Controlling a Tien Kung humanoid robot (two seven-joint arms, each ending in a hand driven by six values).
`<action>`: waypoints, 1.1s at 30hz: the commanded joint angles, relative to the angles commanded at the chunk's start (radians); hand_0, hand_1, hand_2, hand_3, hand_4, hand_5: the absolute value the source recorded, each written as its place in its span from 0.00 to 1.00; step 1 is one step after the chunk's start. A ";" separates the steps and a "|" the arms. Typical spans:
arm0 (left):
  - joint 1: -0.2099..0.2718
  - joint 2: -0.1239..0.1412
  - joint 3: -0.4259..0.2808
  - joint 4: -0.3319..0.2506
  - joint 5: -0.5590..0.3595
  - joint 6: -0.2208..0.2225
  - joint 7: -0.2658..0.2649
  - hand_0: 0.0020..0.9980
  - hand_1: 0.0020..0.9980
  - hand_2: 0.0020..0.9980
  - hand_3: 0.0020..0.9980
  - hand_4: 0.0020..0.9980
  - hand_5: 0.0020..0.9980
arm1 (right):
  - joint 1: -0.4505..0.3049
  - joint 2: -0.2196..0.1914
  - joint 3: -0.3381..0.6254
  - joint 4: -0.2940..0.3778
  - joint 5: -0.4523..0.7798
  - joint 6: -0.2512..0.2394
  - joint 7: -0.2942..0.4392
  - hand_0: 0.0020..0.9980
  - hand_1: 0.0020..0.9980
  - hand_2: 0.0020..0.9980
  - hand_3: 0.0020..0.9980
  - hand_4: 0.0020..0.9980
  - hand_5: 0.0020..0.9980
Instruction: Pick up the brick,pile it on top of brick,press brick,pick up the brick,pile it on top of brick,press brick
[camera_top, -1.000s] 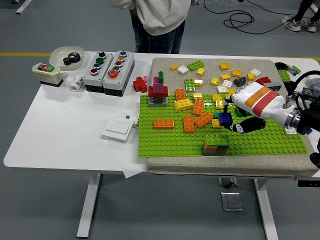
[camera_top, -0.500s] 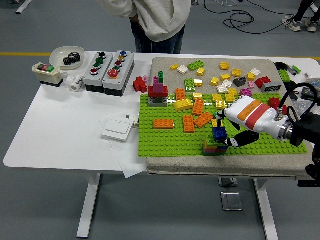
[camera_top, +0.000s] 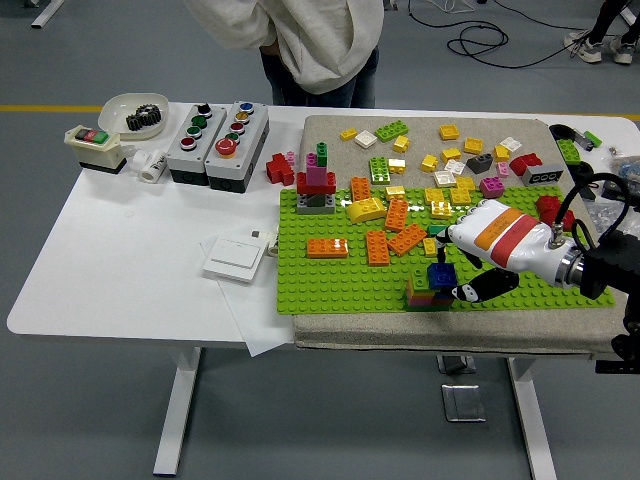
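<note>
Gripping a blue brick (camera_top: 442, 274), your right hand (camera_top: 478, 262) has its fingers closed around it, setting it on the multicoloured brick stack (camera_top: 428, 291) near the green baseplate's (camera_top: 340, 285) front edge. Beyond it you see loose orange and yellow bricks (camera_top: 392, 228); a person (camera_top: 305, 45) stands at the far side.
</note>
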 joint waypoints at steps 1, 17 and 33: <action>0.000 0.000 0.000 0.000 0.000 0.000 0.000 0.68 0.72 0.73 0.59 0.69 0.67 | 0.000 0.001 0.001 -0.001 -0.001 0.000 0.000 0.30 0.17 0.21 0.53 0.84 0.44; 0.002 0.000 -0.011 -0.001 0.021 -0.005 0.006 0.68 0.72 0.73 0.59 0.69 0.67 | 0.003 0.013 0.001 -0.019 -0.006 -0.004 0.001 0.30 0.17 0.21 0.53 0.85 0.46; -0.001 0.001 -0.010 -0.001 0.018 -0.005 0.005 0.68 0.72 0.73 0.59 0.69 0.66 | 0.007 0.020 0.004 -0.028 -0.001 0.006 0.001 0.30 0.17 0.21 0.53 0.85 0.46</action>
